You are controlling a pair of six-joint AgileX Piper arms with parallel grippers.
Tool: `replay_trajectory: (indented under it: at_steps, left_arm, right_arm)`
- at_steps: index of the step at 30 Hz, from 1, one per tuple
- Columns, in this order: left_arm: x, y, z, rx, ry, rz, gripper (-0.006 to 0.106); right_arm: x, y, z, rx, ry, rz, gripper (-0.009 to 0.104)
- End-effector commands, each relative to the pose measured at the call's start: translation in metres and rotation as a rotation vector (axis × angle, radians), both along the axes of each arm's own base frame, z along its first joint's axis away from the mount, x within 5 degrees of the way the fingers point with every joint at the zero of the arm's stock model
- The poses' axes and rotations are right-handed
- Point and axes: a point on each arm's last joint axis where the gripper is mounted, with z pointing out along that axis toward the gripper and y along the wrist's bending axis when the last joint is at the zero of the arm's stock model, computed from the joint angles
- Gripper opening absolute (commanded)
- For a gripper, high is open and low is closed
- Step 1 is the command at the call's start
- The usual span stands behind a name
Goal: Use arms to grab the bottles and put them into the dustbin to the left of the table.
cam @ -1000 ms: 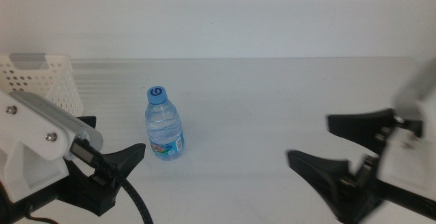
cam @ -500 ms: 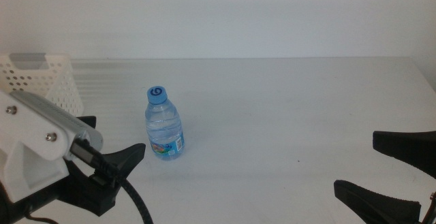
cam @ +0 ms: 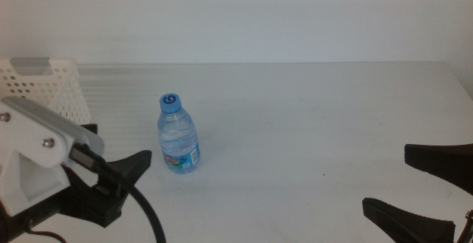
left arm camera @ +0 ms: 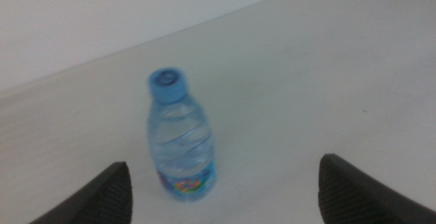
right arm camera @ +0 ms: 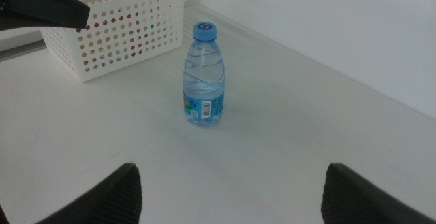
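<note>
- Plain white wall behind; the pale counter [cam: 310, 117] runs up to it, and you can see the counter's far edge as a straight line across the middle view.
- Your one visible bottle, the water bottle [cam: 178, 135], stands upright on the counter, blue cap up, colored label band low on its body. Open surface on every side of it.
- Dustbin [cam: 46, 88] sits at the left end of the counter against the far edge, a white basket with perforated walls. It is near the bottle but clearly apart from it, with a bare strip of counter between.
- Left gripper [cam: 111, 180] hangs high at the left front, short of the bottle and not touching it. Its wrist view shows the jaws spread wide, with the bottle ahead between them, left of center.
- Right gripper [cam: 421, 187] waits at the right front corner, well apart from the bottle. Jaws spread wide, nothing held.
- Between the bottle and your right gripper the counter is one broad bare stretch, out to the right edge at the picture's side.
- Whether anything lies inside the dustbin, you cannot tell from these views.
</note>
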Motion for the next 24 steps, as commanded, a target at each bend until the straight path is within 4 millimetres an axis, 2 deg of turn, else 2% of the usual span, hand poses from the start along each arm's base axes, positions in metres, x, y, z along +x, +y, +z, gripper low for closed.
replay_trajectory:
  at_steps: [1, 13, 18, 24]
  left_arm:
    - [0.004, 0.003, 0.009, -0.102, -0.061, 0.053, 0.09]
    - [-0.008, 0.017, -0.047, -0.217, -0.231, 0.125, 0.09]
    - [-0.011, 0.017, -0.057, -0.222, -0.207, 0.108, 0.09]
    - [0.0, 0.011, -0.066, -0.195, -0.181, 0.104, 0.09]
  right_arm:
    - [0.001, 0.001, 0.016, 0.062, -0.08, 0.004, 0.082]
    - [0.001, 0.001, 0.016, 0.062, -0.08, 0.004, 0.082]
    - [0.001, 0.001, 0.016, 0.062, -0.08, 0.004, 0.082]
    - [0.001, 0.001, 0.016, 0.062, -0.08, 0.004, 0.082]
